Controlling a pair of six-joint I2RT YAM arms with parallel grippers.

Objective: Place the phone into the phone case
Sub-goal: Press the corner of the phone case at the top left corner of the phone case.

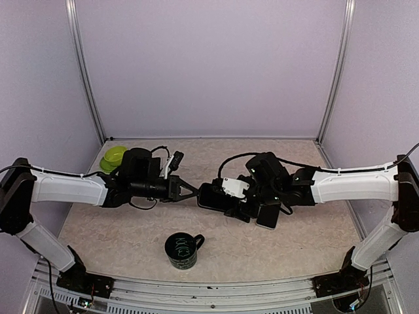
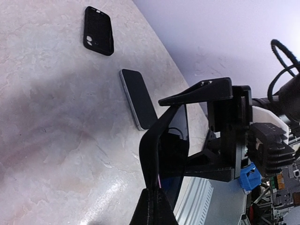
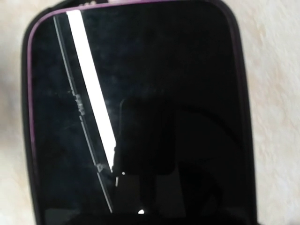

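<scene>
1. Seating the phone in its case is judged to be the step in hand. A glossy black slab phone with a purple rim (image 3: pixel 140 117) is held by the right arm over the middle of the beige marbled table (image 1: pixel 294 248). A soft black case (image 3: pixel 250 117) is seen wrapped round its edges.
2. The left gripper (image 1: pixel 195 193) is found almost closed, its fingers just at one end of the cased phone.
3. The right gripper (image 1: pixel 229 198) is seen in the left wrist view clamped across the other end. Its fingers are not shown in its own view.
4. Next move, as judged: the corners are to be pressed home while the opposite end is held firm. Whether all corners are seated cannot be told.
5. Counted:
   - Two phones: the held one and a dark flat phone with a pale edge (image 2: pixel 138 98) lying on the table.
   - Two cases: the fitted one and a loose black case with a camera cut-out (image 2: pixel 98 30).
   - One black mug with green scrawl (image 1: pixel 182 250).
   - One green bowl (image 1: pixel 112 158).
</scene>
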